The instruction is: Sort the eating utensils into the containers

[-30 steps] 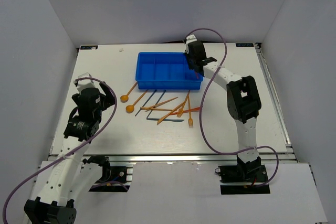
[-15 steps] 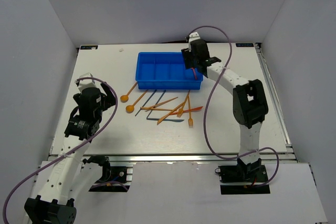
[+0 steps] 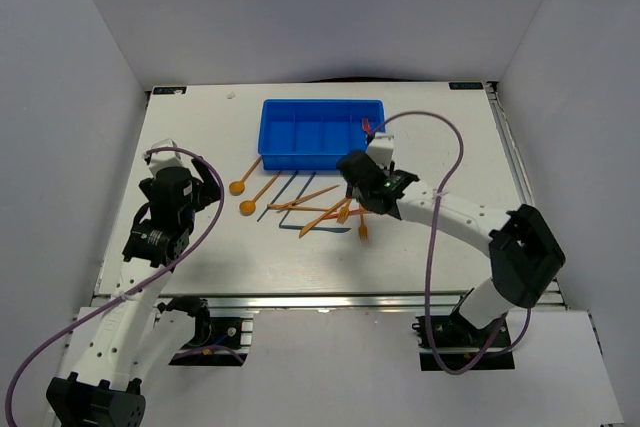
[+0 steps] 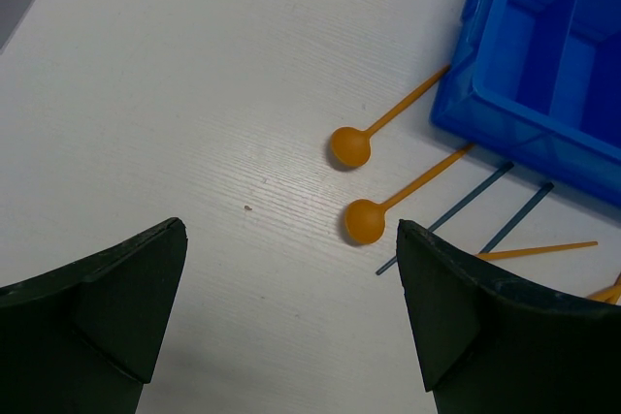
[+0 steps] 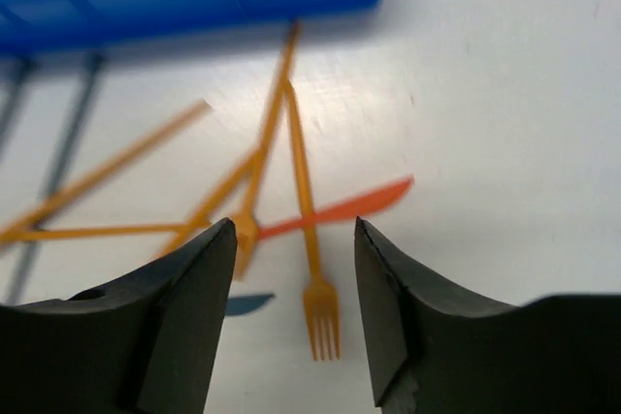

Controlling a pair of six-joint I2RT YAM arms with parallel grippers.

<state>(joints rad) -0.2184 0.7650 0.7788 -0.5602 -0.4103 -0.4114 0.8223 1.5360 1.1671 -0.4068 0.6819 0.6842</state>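
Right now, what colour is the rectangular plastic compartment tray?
The tray is bright blue; best in top external view.

Bright blue tray (image 3: 310,161), narrow side-by-side compartments, lies flat; small red piece (image 3: 366,127) in rightmost one, type unclear. Loose in front of it: 2 orange spoons (image 4: 349,146), round bowls away from tray, handles twd it; 2 dark blue sticks (image 4: 444,218) approx parallel; crossed orange sticks (image 5: 107,172); orange fork (image 5: 321,315); red knife (image 5: 340,208), flat.

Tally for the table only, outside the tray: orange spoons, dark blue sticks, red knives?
orange spoons: 2
dark blue sticks: 2
red knives: 1
Total: 5
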